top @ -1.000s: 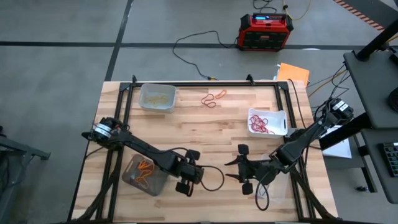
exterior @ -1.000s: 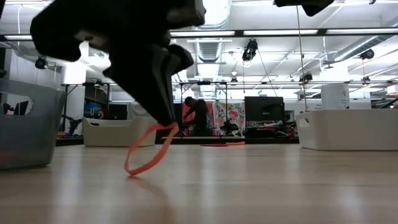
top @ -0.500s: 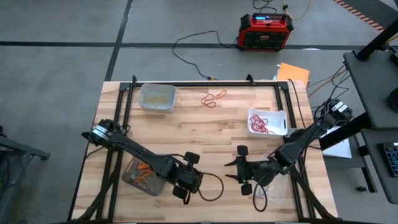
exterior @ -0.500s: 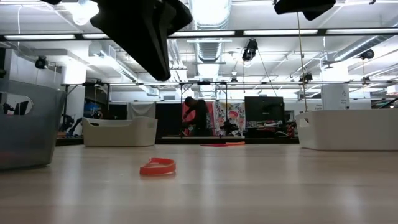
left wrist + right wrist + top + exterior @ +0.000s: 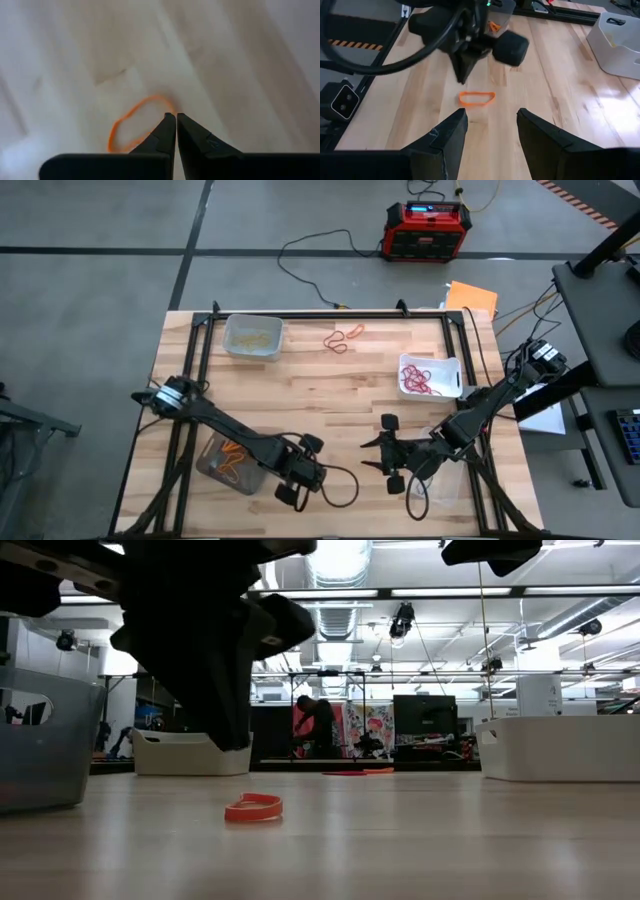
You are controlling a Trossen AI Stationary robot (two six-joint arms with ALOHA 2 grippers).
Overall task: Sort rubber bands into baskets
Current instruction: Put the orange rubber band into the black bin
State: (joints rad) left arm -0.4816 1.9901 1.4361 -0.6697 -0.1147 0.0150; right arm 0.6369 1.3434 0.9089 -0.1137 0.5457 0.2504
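An orange rubber band [image 5: 253,808] lies flat on the wooden table near its front edge; it also shows in the wrist views [image 5: 131,125] [image 5: 476,98]. My left gripper [image 5: 232,743] hangs shut just above it, pointing steeply down, its tips [image 5: 175,118] clear of the table. My right gripper [image 5: 490,131] waits open to the band's right, aimed at it. The baskets stand around: a grey-brown one with orange bands [image 5: 232,462], a clear one with yellow bands [image 5: 252,335], and a white one with red bands [image 5: 430,375].
Some loose red and orange bands [image 5: 342,338] lie near the table's far edge. Black cables loop beside both grippers [image 5: 345,480]. A red-and-black box [image 5: 427,230] sits on the floor beyond the table.
The orange band hung from my left gripper's shut fingertips with its lower end on the table; it has come off and fallen flat. The left gripper rose, shifted toward the near edge and came down again beside the band, still shut.
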